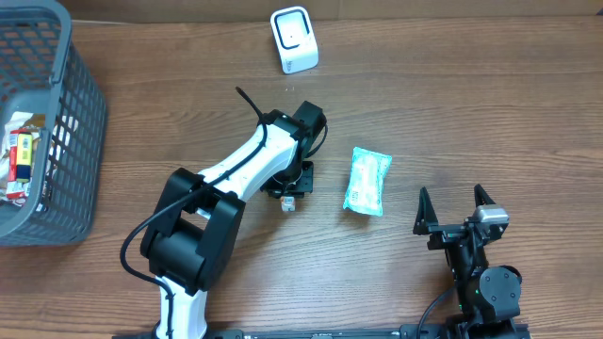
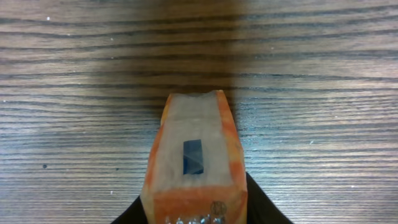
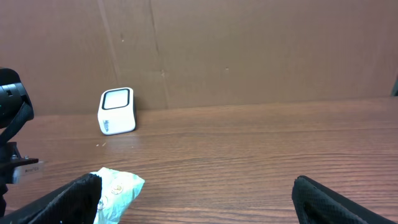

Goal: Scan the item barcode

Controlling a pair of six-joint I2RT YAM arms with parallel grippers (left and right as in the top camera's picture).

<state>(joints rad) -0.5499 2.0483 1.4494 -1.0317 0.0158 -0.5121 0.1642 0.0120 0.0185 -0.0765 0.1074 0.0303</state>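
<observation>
An orange-and-white item (image 2: pixel 194 155) with a small blue patch on its top face rests on the wooden table. It sits between the dark fingers of my left gripper (image 2: pixel 198 208), which press on both its sides. From overhead, that gripper (image 1: pixel 288 195) points down at the table's middle and hides most of the item. The white barcode scanner (image 1: pixel 294 40) stands at the far edge, also in the right wrist view (image 3: pixel 117 111). My right gripper (image 1: pixel 456 209) rests near the front right, open and with nothing between its fingers (image 3: pixel 68 199).
A mint-green packet (image 1: pixel 366 181) lies between the two arms and shows by the right gripper's left finger (image 3: pixel 121 185). A grey mesh basket (image 1: pixel 71 113) with several packaged goods stands at the left edge. A brown board backs the table.
</observation>
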